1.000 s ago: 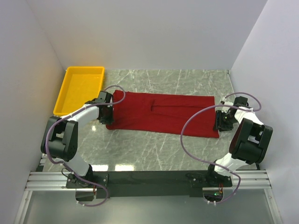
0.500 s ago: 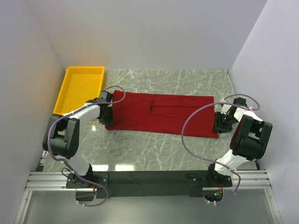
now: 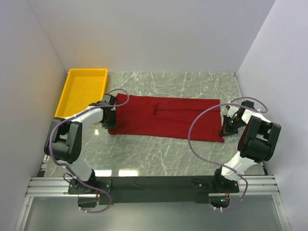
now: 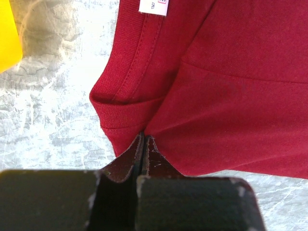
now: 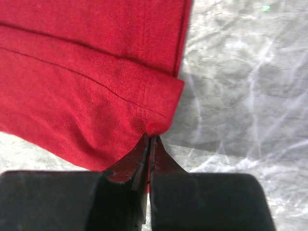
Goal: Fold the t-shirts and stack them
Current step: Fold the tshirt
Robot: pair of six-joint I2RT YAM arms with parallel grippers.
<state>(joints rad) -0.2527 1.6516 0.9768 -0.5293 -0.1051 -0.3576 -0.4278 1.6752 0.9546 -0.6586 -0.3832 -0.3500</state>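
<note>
Overhead, the dark red cloth t-shirt (image 3: 166, 118) lies mid-frame; only the wrist views reveal the pinch — left gripper (image 4: 143, 144) and right gripper (image 5: 149, 140) both clamped on its corners.

From the top external camera, looked steeply down from high above and behind the arm bases (image 3: 159, 185), far enough off to take in the whole surface (image 3: 163, 154), the t-shirt (image 3: 168, 115) end to end, the yellow bin (image 3: 82, 91) and the walls (image 3: 144, 33). From the left wrist, peered down close over the left fingers (image 4: 126, 162) onto the collar end of the t-shirt, with a sliver of the yellow bin at upper left. From the right wrist, peered down equally close over the right fingers (image 5: 163, 162) onto the hemmed corner at the opposite end. Shared each cloth end with the overhead view as a small patch there.
</note>
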